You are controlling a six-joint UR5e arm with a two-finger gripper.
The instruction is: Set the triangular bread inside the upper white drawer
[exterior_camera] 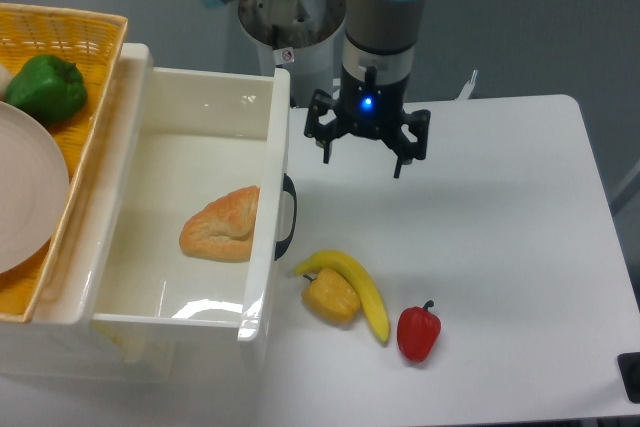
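Inside the upper white drawer (130,237), open, the triangular bread (222,224) is seen lying against the handle-side wall. Over the table (500,227), the gripper (364,151) is held empty, fingers apart. Risk is judged small: the banana (352,287) could be nudged if a descent is made nearby.

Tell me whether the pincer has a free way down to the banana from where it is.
Probably yes. The open pincer hangs above bare table, and nothing lies between it and the banana. The yellow pepper touches the banana's left side, which could crowd a grasp.
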